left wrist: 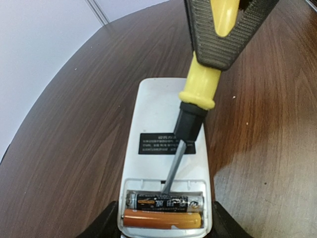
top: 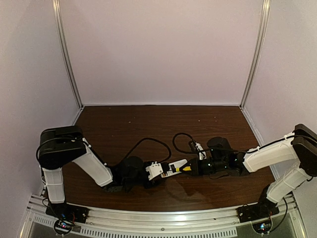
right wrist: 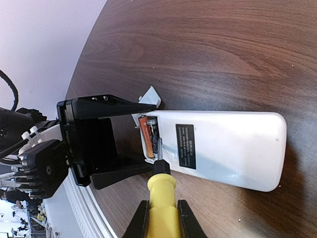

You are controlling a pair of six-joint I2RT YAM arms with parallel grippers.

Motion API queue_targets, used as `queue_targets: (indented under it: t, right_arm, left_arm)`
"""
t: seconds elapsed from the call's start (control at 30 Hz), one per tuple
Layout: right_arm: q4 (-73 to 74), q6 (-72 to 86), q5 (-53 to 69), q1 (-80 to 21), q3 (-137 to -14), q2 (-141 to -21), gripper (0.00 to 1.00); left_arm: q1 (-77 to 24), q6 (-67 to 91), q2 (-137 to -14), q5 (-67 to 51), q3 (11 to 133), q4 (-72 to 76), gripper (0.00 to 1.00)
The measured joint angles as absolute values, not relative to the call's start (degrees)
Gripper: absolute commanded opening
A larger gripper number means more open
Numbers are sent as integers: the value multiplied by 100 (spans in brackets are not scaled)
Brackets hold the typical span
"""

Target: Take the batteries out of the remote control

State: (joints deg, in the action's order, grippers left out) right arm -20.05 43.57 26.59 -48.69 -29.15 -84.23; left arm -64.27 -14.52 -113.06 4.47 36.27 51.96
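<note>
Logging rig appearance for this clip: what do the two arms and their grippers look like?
Both arms pair white link covers with black joint housings: left arm, right arm. Black cables loop from each wrist. The left gripper has smooth black fingers; the right gripper has dark fingers with cross-hatched pads.

Top camera high behind arms [top: 94, 166], looking down; wrist cameras close, opposed, sharing remote control [left wrist: 153, 114].

The dark wood-grain table [top: 124, 124] carries the remote control [top: 176, 166], which lies flat with its label side up, close to the middle of the near edge. A small white cover piece [right wrist: 150, 95] sits just beside its open battery end.
</note>
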Motion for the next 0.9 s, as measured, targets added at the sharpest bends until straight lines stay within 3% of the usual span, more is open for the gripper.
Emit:
queue_targets:
  t: [0.9]
  right_arm:
    - [-1391,4169,2738,-4840,-2893,-7992,0]
  left_arm:
    - [-6510,-1472,-11306,185,3625,5238,0]
